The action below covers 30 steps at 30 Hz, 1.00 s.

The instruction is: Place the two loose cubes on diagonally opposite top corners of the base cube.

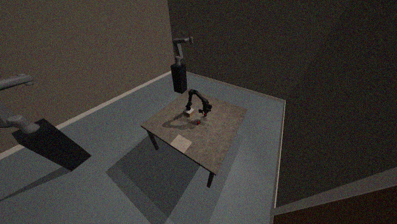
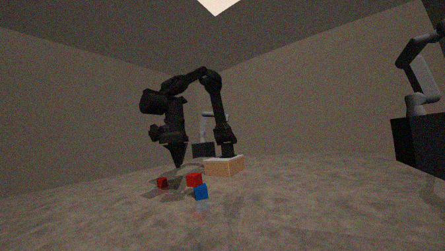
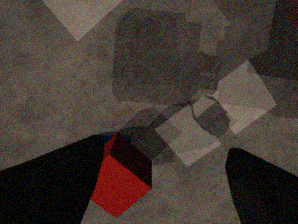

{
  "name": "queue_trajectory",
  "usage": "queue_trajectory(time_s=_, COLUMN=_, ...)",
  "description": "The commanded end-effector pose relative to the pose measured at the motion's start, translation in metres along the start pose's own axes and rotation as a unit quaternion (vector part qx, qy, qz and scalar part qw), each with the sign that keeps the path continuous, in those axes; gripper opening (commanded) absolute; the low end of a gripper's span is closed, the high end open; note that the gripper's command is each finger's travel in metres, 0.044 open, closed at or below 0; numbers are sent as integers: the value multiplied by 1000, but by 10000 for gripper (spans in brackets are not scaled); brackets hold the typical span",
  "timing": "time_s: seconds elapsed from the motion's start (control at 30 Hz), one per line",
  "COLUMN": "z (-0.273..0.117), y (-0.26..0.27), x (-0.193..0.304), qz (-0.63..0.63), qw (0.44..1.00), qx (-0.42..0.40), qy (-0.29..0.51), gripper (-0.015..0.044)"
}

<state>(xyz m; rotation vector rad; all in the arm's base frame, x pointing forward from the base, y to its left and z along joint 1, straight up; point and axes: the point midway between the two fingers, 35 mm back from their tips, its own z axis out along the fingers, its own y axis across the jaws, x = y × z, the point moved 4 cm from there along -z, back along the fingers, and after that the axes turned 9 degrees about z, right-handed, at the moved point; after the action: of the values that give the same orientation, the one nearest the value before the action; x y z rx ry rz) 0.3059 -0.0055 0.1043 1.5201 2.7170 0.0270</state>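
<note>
The blue base cube stands on the table; only slivers of it show in the wrist view. A red cube rests on it, looking about level and offset toward its back left in the exterior view. The other red cube is on the table, left of the base cube in the exterior view. My gripper is open and empty above the table. In the exterior view its tips are between the two red cubes and higher. In the wrist view the upper red cube lies close beside the left finger.
The arm stands on a wooden box with a white top, behind the cubes in the exterior view. A pale square lies at the table's edge. Grey arms on dark pedestals stand beyond the table.
</note>
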Motion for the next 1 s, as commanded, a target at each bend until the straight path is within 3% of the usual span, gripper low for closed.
queue_trajectory(time_s=0.0, z=-3, y=-6, x=-10, qz=-79, qw=997, qx=0, qy=0, gripper=265)
queue_trajectory(time_s=0.47, z=-13, y=-33, x=-49, qz=-382, qw=924, qx=2, qy=-1, gripper=265)
queue_trajectory(time_s=0.97, z=-25, y=-68, x=-84, qz=-664, qw=747, qx=5, qy=0, gripper=265)
